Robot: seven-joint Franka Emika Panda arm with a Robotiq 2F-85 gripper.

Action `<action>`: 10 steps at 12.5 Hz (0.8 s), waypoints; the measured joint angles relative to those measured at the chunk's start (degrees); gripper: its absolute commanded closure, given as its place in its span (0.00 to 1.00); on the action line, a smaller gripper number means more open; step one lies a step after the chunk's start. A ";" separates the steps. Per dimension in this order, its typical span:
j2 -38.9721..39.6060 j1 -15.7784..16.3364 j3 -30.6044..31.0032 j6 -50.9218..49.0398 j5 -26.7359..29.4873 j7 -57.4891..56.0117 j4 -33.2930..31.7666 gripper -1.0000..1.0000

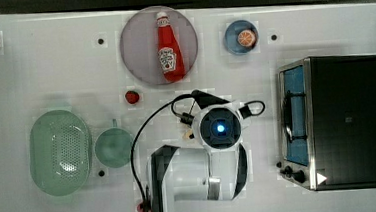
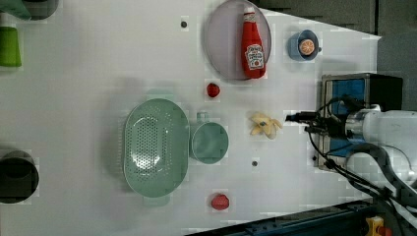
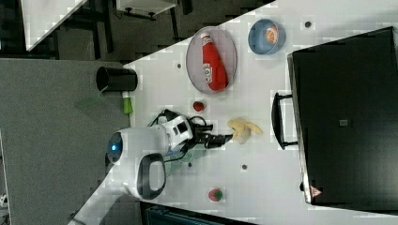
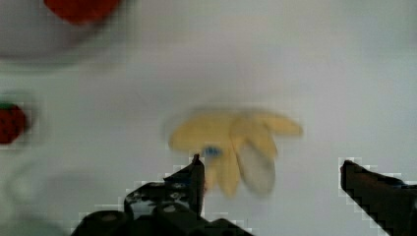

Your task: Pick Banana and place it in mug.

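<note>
From my remote station I see one white table (image 1: 48, 65) with a single black toaster oven (image 1: 347, 120) at the top view's right, and one white Franka arm (image 1: 196, 178) reaching over the middle of the table. One oval perforated green colander (image 2: 156, 147) sits just beside the one pale mint-green mug (image 2: 209, 142), on the left view's left of the mug. One round grey plate (image 1: 136, 44) carries one ketchup bottle (image 1: 168, 47) lying flat, and one small blue bowl (image 1: 231, 35) holds one orange fruit (image 1: 246, 38). I count two strawberries on the table: one (image 2: 213, 90) near the plate, another (image 2: 220, 201) toward the left view's bottom edge.

The gripper (image 4: 270, 169) hangs with its two black fingers spread to nearly their widest and holds nothing. In the wrist view the banana (image 4: 231, 145) lies on the bare table largely between the spread fingertips, one tip overlapping its edge; whether it touches I cannot tell. In the left view the banana lies to the right of the mug, apart from it, and the gripper's tip stands just beside it on its right.

There is one banana: small, pale yellow, peeled open with its skin flaps splayed out like petals, and a small blue mark near its middle.
</note>
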 measured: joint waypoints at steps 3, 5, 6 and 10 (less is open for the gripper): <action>8.42 -0.24 -0.67 5.68 -0.89 -3.57 0.45 0.00; 13.12 -0.40 -1.01 9.48 -1.15 -4.07 0.00 0.00; 14.90 -0.43 -0.98 11.16 -0.19 -5.02 -0.11 0.00; 17.09 -0.18 0.51 14.02 -1.09 -5.58 -0.67 0.15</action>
